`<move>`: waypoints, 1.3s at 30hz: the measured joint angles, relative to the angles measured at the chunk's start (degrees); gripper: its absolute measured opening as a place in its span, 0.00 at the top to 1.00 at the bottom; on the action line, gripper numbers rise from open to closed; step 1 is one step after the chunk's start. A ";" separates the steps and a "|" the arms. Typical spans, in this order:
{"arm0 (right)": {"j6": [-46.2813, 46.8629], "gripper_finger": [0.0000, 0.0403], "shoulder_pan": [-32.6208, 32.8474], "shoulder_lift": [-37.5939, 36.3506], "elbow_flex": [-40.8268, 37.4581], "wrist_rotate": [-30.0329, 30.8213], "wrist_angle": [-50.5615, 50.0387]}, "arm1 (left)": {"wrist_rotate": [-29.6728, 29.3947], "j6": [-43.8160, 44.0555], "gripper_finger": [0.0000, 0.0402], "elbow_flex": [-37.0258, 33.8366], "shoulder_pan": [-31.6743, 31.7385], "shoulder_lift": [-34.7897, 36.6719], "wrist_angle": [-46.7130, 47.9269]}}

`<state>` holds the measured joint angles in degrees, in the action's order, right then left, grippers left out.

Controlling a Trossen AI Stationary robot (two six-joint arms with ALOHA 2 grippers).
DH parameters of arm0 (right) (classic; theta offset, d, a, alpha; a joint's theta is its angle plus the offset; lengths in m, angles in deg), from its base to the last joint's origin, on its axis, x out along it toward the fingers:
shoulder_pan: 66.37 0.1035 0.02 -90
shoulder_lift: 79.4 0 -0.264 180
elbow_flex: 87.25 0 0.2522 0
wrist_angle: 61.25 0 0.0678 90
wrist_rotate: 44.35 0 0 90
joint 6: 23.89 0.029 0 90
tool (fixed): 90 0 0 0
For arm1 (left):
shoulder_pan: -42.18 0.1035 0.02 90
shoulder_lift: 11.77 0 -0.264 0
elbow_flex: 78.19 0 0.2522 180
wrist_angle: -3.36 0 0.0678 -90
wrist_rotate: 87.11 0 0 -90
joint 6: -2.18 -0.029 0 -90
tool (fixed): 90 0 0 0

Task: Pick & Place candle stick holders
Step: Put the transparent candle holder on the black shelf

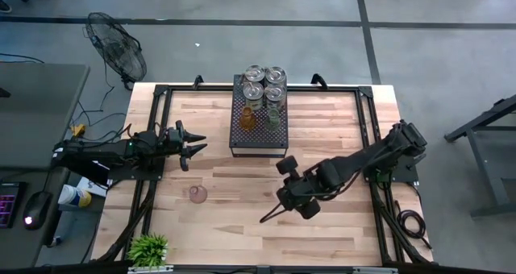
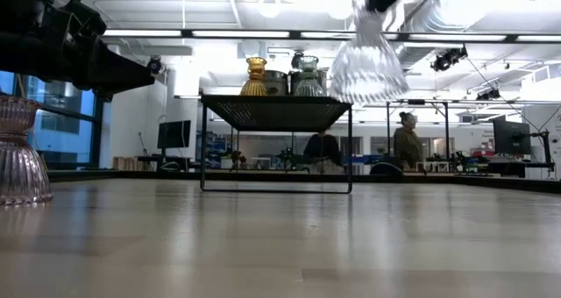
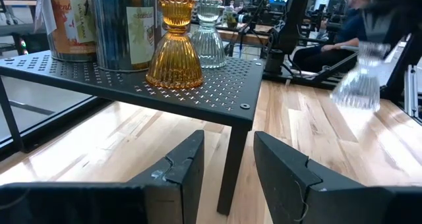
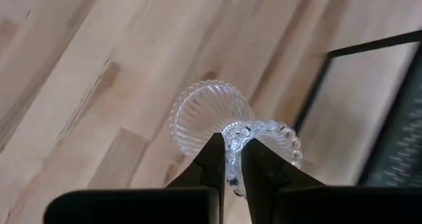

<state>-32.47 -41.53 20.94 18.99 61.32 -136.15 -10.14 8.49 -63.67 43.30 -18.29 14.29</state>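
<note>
My right gripper (image 4: 232,159) is shut on a clear ribbed candle stick holder (image 2: 366,66) and hangs it high above the table's middle, on the near side of the tray. A pinkish holder (image 1: 197,194) stands on its flared base on the wood, near left. An amber holder (image 3: 175,46), a clear one (image 3: 208,36) and silvery-topped cans stand on the black perforated tray (image 1: 260,137) at the far middle. My left gripper (image 1: 196,145) waits open at the table's left, pointing level toward the tray. My right gripper pinches the clear holder's beaded top rim (image 4: 247,133) between its two fingers. The fingers (image 4: 210,165) slant down from above. The holder hangs below them, tilted, its wide bell base (image 4: 208,112) lowest and lifted clear of the table.
The tray stands raised on thin black legs (image 2: 203,149). A small green plant (image 1: 149,248) sits at the near left corner. Bare wood lies between the tray and the near edge. Beyond the table are a floor fan (image 1: 117,48) and a person (image 2: 408,145) in the room.
</note>
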 joint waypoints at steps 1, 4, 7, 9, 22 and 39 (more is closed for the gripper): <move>-0.34 0.95 -0.37 -0.04 1.35 0.52 -1.23 | 0.00 0.00 0.68 0.00 -0.02 0.00 0.00; -1.73 0.95 -1.89 -0.07 4.81 2.08 -4.63 | 0.00 0.00 0.68 0.00 0.01 0.00 0.00; -4.19 0.95 -3.88 -0.07 7.36 2.91 -5.26 | 0.00 0.00 0.68 0.00 -0.02 0.00 0.00; -6.21 0.95 -5.49 -0.09 8.86 3.04 -5.50 | 0.00 0.00 0.68 0.00 0.01 0.00 0.00; -19.80 0.95 -17.07 -0.11 11.68 0.78 -3.08 | 0.00 0.00 0.68 0.00 0.01 0.00 0.00; -32.88 0.95 -27.53 1.06 11.70 -8.41 6.73 | 0.02 0.00 0.68 0.00 0.00 0.00 0.01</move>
<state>-65.35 -69.07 21.99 30.69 52.91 -129.42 -10.12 8.49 -63.67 43.30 -18.29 14.31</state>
